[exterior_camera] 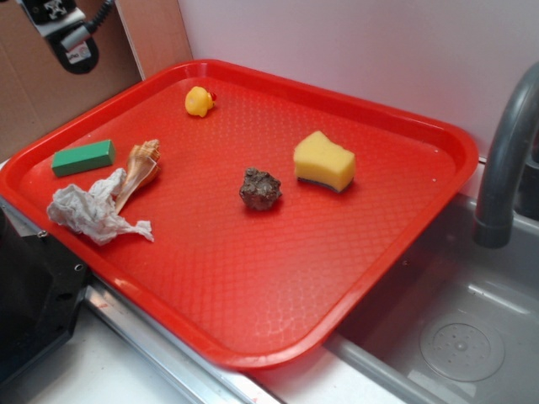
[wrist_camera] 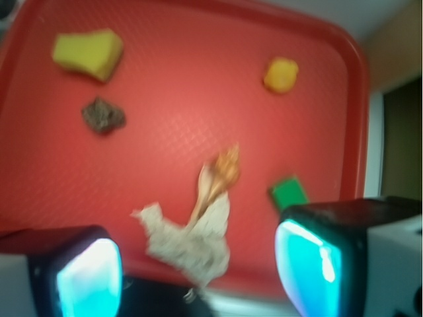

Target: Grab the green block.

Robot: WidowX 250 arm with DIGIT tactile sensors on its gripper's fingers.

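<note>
The green block [exterior_camera: 83,157] lies flat on the red tray [exterior_camera: 278,286] near its left edge. In the wrist view the green block [wrist_camera: 288,193] shows just above my right finger, partly hidden by it. My gripper [wrist_camera: 198,271] is open and empty, high above the tray's near-left side, with the crumpled paper between the fingers in view. In the exterior view only a bit of the arm [exterior_camera: 63,29] shows at the top left; the fingers are partly in frame.
On the tray: a crumpled white paper [exterior_camera: 93,212], a tan shell [exterior_camera: 141,167] beside the block, a yellow duck [exterior_camera: 199,101], a dark lump [exterior_camera: 260,188], a yellow sponge [exterior_camera: 323,160]. A sink [exterior_camera: 455,337] and grey faucet [exterior_camera: 505,160] stand to the right.
</note>
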